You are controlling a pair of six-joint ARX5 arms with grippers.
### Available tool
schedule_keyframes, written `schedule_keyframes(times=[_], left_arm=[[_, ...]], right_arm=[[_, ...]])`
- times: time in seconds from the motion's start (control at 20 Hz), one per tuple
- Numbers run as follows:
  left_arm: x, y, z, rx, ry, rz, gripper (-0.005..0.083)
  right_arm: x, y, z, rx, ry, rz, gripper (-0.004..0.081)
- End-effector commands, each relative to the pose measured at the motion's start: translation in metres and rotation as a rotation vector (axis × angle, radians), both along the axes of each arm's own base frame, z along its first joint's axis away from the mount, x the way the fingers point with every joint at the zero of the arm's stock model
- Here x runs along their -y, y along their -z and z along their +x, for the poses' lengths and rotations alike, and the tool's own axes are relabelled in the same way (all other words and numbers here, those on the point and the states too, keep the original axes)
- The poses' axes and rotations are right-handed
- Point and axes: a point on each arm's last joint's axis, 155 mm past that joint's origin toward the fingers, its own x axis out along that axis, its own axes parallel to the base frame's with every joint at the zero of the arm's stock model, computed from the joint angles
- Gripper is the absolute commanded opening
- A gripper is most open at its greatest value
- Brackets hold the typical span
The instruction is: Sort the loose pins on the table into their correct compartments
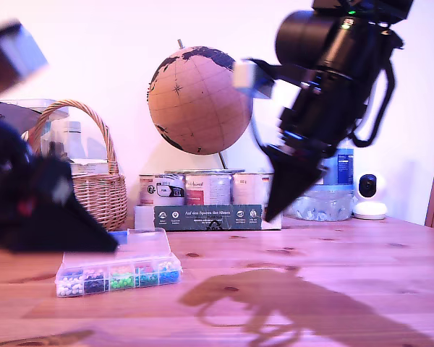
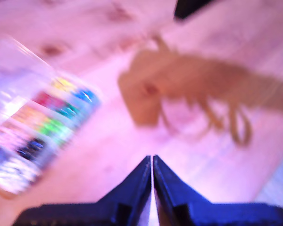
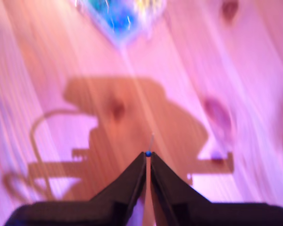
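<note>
A: So, where is the blue-headed pin [image 3: 147, 153]?

B: Pinched at the very tips of the second gripper [image 3: 148, 157], whose jaws are nearly together on it. A thin sliver, probably its shaft, pokes out past the blue head. That gripper hangs high above the surface [image 1: 333, 253], well apart from the organiser box [image 1: 119, 275].

A: How will the pin handle?

B: By the look of it, it weighs next to nothing, with a stiff shaft and a smooth, round head. It could easily swivel or slip out of such a fine pinch. Holding it just under the head looks the safest grip.

A: And the first gripper [image 2: 152, 160]?

B: Its jaws are pressed together with nothing visible between them, and it sits just beside the organiser box.

A: What does the box hold?

B: A row of cells [image 1: 123, 278] with pinheads sorted by colour. White fills one end cell, green sits near the middle and blue is towards the other end. The clear lid [image 1: 130, 246] looks folded back behind the row, so the cells seem open from above.

A: And the white-headed pin?

B: It can't be made out near the box, because both wrist views are blurred.
</note>
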Motion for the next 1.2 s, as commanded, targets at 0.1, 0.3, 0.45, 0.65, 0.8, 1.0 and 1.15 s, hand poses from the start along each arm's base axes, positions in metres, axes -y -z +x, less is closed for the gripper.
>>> schedule_keyframes(times=[0.1, 0.3, 0.45, 0.65, 0.8, 1.0, 1.15], left_arm=[[-0.019, 0.014, -0.001, -0.018, -0.050, 0.043, -0.0023], [-0.026, 0.014, 0.002, -0.018, -0.084, 0.026, -0.0023], [-0.032, 0.011, 0.010, -0.001, -0.119, 0.015, -0.0023], [-0.032, 0.008, 0.012, 0.007, -0.127, 0.003, -0.0023], [-0.029, 0.007, 0.012, 0.008, -0.115, -0.007, -0.0023], [-0.020, 0.005, 0.011, 0.009, -0.082, -0.035, -0.0023], [-0.023, 0.005, 0.013, 0.006, -0.092, -0.038, -0.0023]], right_arm=[[-0.032, -0.007, -0.011, 0.024, -0.060, 0.058, -0.0013], [-0.057, -0.017, -0.015, 0.067, -0.100, 0.117, -0.0013], [-0.068, -0.023, -0.016, 0.085, -0.104, 0.147, -0.0013], [-0.078, -0.024, -0.008, 0.109, -0.092, 0.180, -0.0013], [-0.082, -0.024, -0.004, 0.118, -0.093, 0.189, -0.0013], [-0.089, -0.022, 0.003, 0.117, -0.094, 0.188, -0.0013], [-0.095, -0.022, 0.010, 0.116, -0.095, 0.187, -0.0013]])
